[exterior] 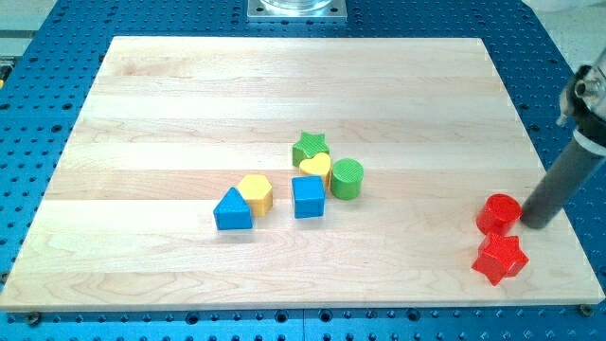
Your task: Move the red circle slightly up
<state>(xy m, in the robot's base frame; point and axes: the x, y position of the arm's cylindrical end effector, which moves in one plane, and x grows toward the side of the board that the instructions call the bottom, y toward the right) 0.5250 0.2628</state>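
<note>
My tip (533,224), the lower end of the straight dark rod that serves as the tool, rests on the pale wooden worktop (189,104) just beside the right side of the red circle block (498,213); whether they touch is hard to tell. The rod has no jaws and grips nothing, and its upper part is cut off at the view's right edge. The red star block (500,259) lies just below the circle. Well apart to the left cluster the green star (309,148), yellow heart (316,167), green cylinder (347,178), blue cube (308,197), yellow hexagon (255,192) and blue triangle (232,209).
</note>
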